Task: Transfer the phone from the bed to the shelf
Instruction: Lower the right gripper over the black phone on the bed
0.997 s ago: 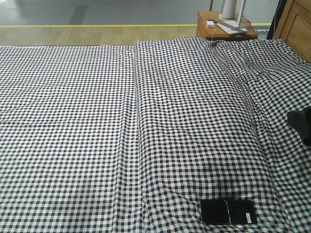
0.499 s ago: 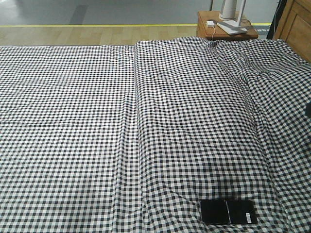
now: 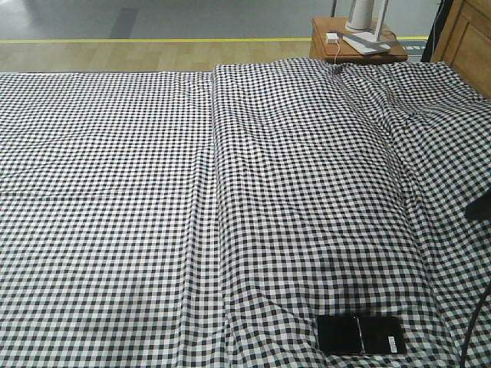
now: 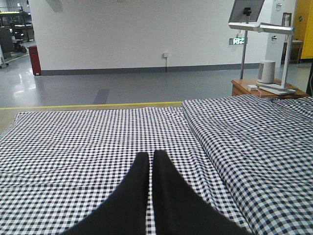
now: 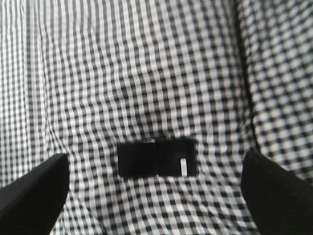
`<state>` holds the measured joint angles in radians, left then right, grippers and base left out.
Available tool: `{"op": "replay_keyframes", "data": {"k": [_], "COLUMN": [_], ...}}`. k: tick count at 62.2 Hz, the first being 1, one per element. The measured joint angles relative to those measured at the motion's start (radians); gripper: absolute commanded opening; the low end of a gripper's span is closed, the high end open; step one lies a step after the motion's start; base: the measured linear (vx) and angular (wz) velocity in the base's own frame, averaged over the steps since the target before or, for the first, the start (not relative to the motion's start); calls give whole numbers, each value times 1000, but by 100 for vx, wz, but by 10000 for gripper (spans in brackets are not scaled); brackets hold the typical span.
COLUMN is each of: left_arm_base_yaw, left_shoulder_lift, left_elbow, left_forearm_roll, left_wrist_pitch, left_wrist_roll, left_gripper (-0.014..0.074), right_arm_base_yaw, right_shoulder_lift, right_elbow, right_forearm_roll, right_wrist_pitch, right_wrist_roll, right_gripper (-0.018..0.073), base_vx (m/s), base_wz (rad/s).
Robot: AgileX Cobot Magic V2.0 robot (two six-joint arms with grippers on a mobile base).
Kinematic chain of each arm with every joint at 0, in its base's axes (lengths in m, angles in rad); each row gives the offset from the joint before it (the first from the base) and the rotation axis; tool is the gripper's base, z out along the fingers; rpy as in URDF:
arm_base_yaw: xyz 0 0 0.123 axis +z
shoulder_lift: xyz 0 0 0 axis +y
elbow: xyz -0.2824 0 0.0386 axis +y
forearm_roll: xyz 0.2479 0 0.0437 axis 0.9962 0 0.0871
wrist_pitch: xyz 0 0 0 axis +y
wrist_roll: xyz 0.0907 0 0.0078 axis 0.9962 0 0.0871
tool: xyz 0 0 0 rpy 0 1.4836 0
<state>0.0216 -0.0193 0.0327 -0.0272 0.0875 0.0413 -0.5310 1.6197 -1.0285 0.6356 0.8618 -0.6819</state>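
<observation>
The phone point(image 3: 360, 335) is a flat black slab with a crease across its middle, lying on the check-sheeted bed point(image 3: 230, 192) near its front right. In the right wrist view the phone point(image 5: 157, 158) shows a white sticker near its right end. My right gripper point(image 5: 154, 156) hangs open above it, one finger point(image 5: 34, 196) on each side and well apart from it. Only a dark bit of the right arm point(image 3: 481, 207) shows in the front view. My left gripper point(image 4: 149, 155) is shut and empty, held level and pointing forward across the bed, out of the front view. The shelf is out of view.
An orange-brown bedside table point(image 3: 357, 47) with a white lamp base and a charger stands beyond the bed's far right corner. Brown wooden furniture point(image 3: 469, 38) rises at the right edge. A fold ridge point(image 3: 215, 153) runs down the sheet. A thin cable point(image 3: 469, 337) hangs at the lower right.
The dark part of the right arm at the front view's right edge slid out, then came back smaller and lower, with a cable now showing. The phone has not moved.
</observation>
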Motion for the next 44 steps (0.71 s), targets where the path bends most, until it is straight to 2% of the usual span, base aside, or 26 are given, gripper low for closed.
{"op": "replay_keyframes", "data": {"k": [32,44], "left_arm_base_yaw": [0,0], "left_shoulder_lift": [0,0], "left_elbow": [0,0], "left_forearm_roll": [0,0], "left_wrist_pitch": [0,0], "left_wrist_roll": [0,0], "left_gripper": [1,1], "right_arm_base_yaw": [-4,-4], "right_shoulder_lift": [569,753], "right_elbow": [-26,-130], "right_forearm_roll": [127,146], "right_wrist_pitch": [-32,29], "right_wrist_roll": [-313,-359], "right_gripper": [640,629], "base_vx": [0,0], "base_wz": [0,0]}}
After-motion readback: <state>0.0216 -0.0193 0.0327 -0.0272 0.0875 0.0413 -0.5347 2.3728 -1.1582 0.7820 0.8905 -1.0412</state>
